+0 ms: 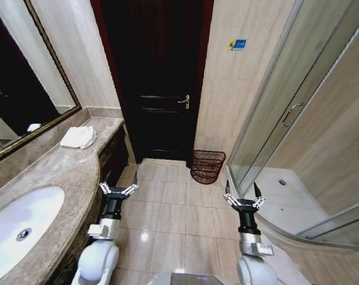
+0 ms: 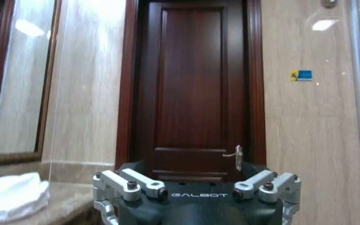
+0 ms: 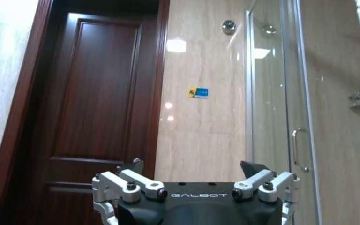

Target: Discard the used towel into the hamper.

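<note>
We see the towel, white and crumpled, lying on the marble table in the left middle of the head frame, near the table's far end and just below the mirror. In the left wrist view the towel sits at the lower left corner, on the table edge. The hamper stands on the tiled floor right of centre in the head frame, beside the foot of the dark door and close to the glass shower wall; it is upright and well apart from the towel. Our left hand hangs low at the lower left of centre, over the floor just beside the table's front, its fingers spread and holding nothing. Our right hand hangs at the lower right of centre, near the shower's curved sill, fingers likewise spread and empty. A white sink fills the lower left corner of the head frame. Both wrist views face the door, with a small blue-and-yellow sticker on the wall to its right.
</note>
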Available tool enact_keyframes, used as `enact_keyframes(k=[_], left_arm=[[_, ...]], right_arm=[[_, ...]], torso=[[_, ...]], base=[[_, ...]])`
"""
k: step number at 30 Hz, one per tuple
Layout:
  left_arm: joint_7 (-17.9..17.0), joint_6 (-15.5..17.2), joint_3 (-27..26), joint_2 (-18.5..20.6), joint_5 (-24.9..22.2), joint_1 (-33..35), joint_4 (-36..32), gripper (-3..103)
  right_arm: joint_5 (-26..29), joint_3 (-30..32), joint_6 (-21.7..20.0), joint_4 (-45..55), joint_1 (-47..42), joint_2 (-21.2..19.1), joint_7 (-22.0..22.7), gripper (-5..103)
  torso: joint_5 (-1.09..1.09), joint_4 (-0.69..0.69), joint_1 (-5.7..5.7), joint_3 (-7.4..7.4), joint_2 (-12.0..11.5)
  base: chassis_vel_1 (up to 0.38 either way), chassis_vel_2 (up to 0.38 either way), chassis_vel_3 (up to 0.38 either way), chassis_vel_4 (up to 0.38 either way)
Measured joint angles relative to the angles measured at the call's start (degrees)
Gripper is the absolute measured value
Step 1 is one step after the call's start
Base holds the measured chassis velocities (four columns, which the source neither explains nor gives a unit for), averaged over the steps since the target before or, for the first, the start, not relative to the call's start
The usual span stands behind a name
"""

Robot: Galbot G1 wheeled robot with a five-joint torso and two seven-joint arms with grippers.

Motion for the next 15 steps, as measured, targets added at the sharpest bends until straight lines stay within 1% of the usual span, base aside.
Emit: enact_keyframes(k=[1, 3, 4, 6, 8, 9, 11, 14, 15], left_arm=[[-0.15, 0.06, 0.3, -0.21, -0.09, 0.0, 0.09, 100], [-1.92, 0.34, 1.7, -1.09, -1.07, 0.42, 0.12, 100], [-1.92, 0.34, 1.7, -1.09, -1.07, 0.42, 0.12, 100], [-3.63, 0.4, 2.61, -1.99, -1.99, 0.45, 0.29, 100], [-4.74, -0.13, 2.76, -3.26, -1.05, -0.13, 0.84, 100], [-4.74, -0.13, 2.76, -3.26, -1.05, -0.13, 0.84, 100], [-5.09, -0.75, 2.9, -4.21, 0.66, -0.54, 0.79, 100], [-5.08, -1.54, 3.04, -4.64, 1.56, -0.64, 0.67, 100], [-4.9, -2.65, 3.24, -4.88, 1.71, -0.8, 0.71, 100]], right_arm=[[-0.29, 0.19, 0.0, -0.06, 0.18, 0.03, 0.02, 100], [-1.4, 0.69, -0.05, -0.28, 0.5, 0.04, 0.77, 100], [-1.4, 0.69, -0.05, -0.28, 0.5, 0.04, 0.77, 100], [-1.54, 0.93, -0.16, -0.38, 0.77, -0.2, 2.18, 100], [-0.97, 1.81, -0.41, -0.55, 1.24, -1.19, 3.39, 100], [-0.97, 1.81, -0.41, -0.55, 1.24, -1.19, 3.39, 100], [0.73, 3.12, -1.08, -0.53, 1.55, -3.01, 3.52, 100], [1.79, 3.88, -1.38, -0.53, 1.85, -4.07, 3.44, 100], [2.51, 3.96, -1.51, -0.58, 2.05, -4.45, 3.17, 100]], torso=[[0.0, 0.01, 0.0, 0.0, 0.0], [0.0, 0.01, 0.0, 0.0, 0.0], [0.0, 0.01, 0.0, 0.0, 0.0], [0.01, 0.0, 0.0, 0.0, 0.0], [0.0, 0.01, 0.0, 0.0, 0.0], [0.0, 0.01, 0.0, 0.0, 0.0], [0.01, 0.0, 0.0, 0.0, 0.0], [0.0, 0.0, 0.0, 0.0, 0.0], [0.01, 0.01, 0.0, 0.0, 0.0]], base=[[0.0, 0.0, 0.0, 0.0], [0.0, 0.0, 0.0, 0.0], [0.0, 0.0, 0.0, 0.0], [0.0, 0.0, 0.0, 0.0], [0.0, 0.0, 0.0, 0.0], [0.0, 0.0, 0.0, 0.0], [0.0, 0.0, 0.0, 0.0], [0.0, 0.0, 0.0, 0.0], [0.0, 0.0, 0.0, 0.0]])
